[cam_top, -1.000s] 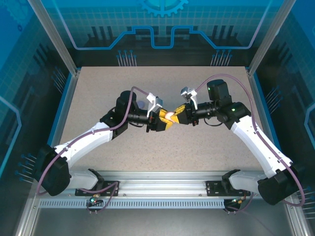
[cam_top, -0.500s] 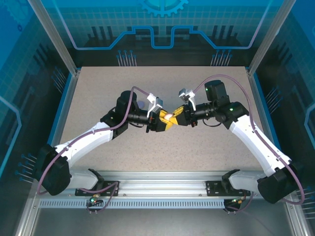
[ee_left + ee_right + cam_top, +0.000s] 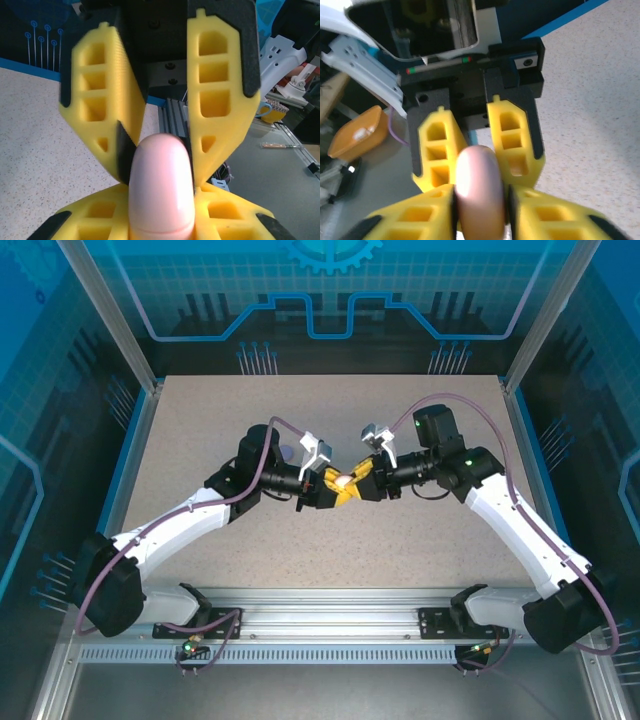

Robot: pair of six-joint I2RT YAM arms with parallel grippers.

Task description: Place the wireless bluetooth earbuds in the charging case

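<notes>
Clamping pink charging case [image 3: 161, 192] in left gripper [image 3: 343, 483], long axis pointing at right gripper [image 3: 353, 479], whose jaws flank it, contact unclear. Near middle of table [image 3: 420, 550], edges well apart.

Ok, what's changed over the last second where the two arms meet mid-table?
The right end effector opened its jaws slightly around the pale pink case, with its fingers on either side of it. The left end effector, shut on the case, held its place. The case stays lifted between both.
</notes>
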